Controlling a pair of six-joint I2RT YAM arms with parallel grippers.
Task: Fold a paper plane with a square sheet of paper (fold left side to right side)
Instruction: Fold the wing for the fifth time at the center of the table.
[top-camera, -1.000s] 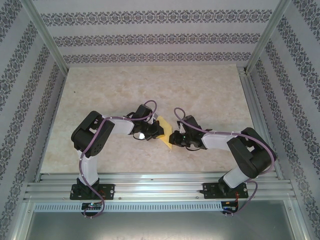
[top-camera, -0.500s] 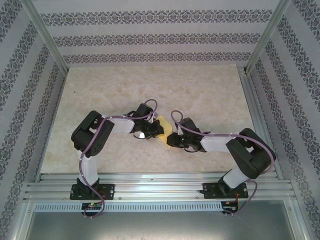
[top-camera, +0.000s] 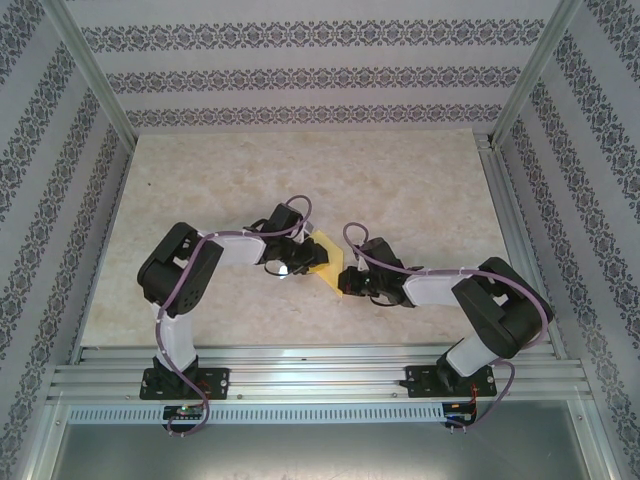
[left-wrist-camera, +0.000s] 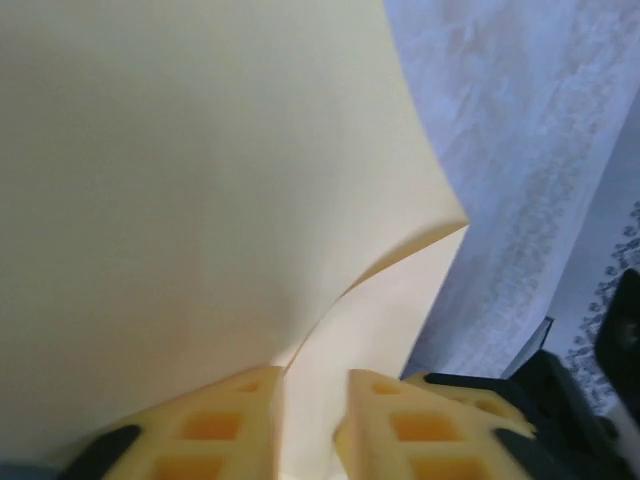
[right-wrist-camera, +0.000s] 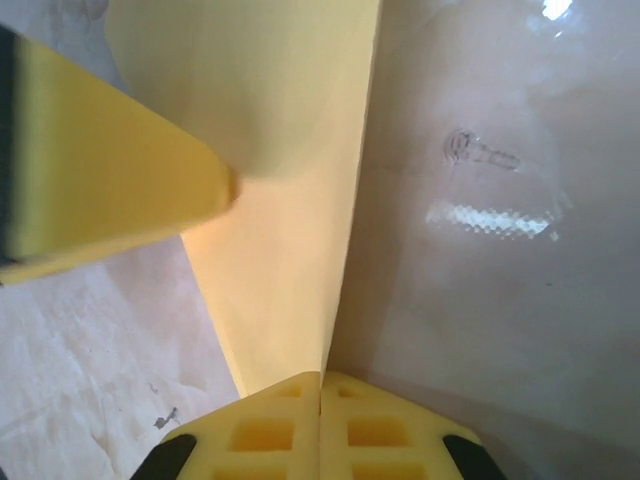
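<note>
Since the earlier frame, the left gripper (left-wrist-camera: 312, 385) has been parted, its fingers left loose around the thin mustard-yellow square sheet of paper (top-camera: 326, 260). The right gripper (right-wrist-camera: 320, 385) has been drawn slightly nearer and is clenched on the sheet's near-right edge. The sheet is held curved above the pale marbled tabletop (top-camera: 400, 180) between both grippers, its long axis running far to near-right. The left edge is judged nearest the left gripper.
</note>
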